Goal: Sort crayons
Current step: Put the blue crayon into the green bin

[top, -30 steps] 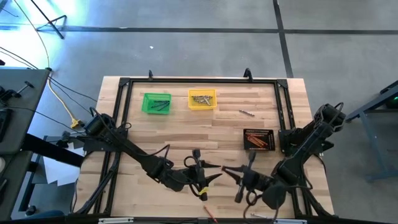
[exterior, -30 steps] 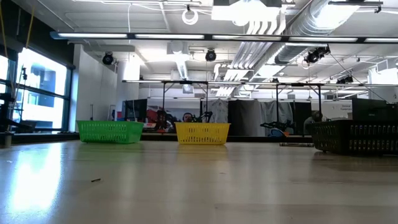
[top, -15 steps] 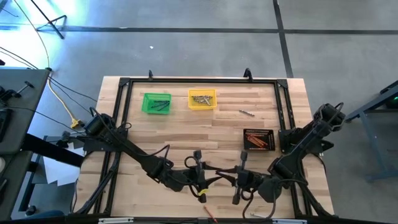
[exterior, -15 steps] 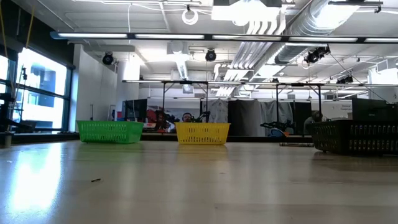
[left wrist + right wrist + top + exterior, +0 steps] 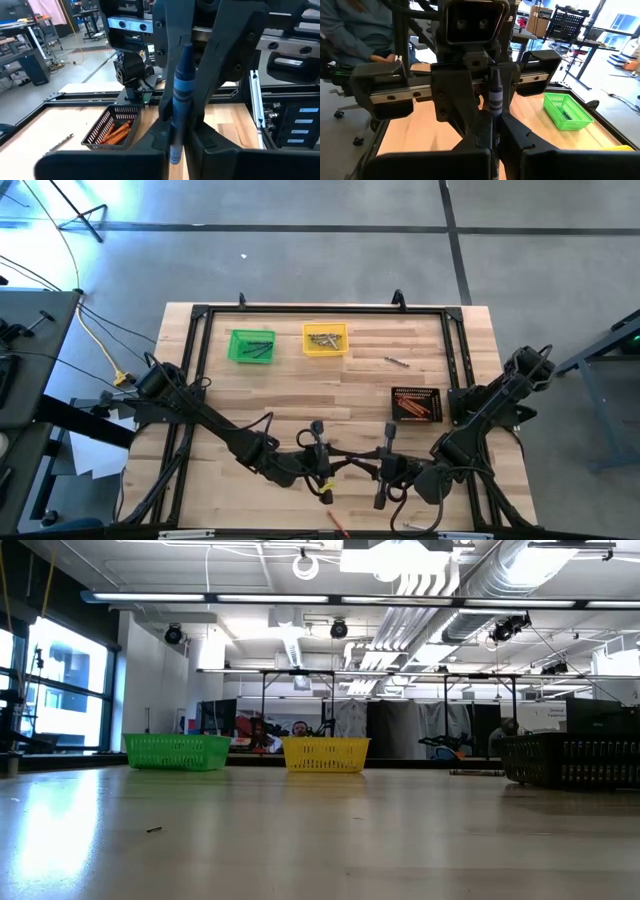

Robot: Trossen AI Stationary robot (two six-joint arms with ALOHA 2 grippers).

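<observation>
**Kid:** Where was the blue crayon (image 5: pixel 181 100)?

**Helper:** It was at the near edge of the table (image 5: pixel 300 395), up in the air between the two arms. The left gripper (image 5: pixel 330 468) and the right gripper (image 5: pixel 372 468) met nose to nose there. Each gripper's fingers looked pressed onto the crayon, one at each end, like a hand-off.

**Kid:** Would it break?

**Helper:** I think it could. A crayon is light and stiff, but its wax snaps if bent or squeezed hard. The paper middle looked like the safest place to pinch.

**Kid:** What was farther back?

**Helper:** A black bin (image 5: pixel 416 404) with orange crayons (image 5: pixel 412 409) sat past the right gripper. One loose stick (image 5: pixel 397 361) lay beyond it. The green bin (image 5: pixel 251 346) and yellow bin (image 5: pixel 325 339) were at the far edge.
</observation>
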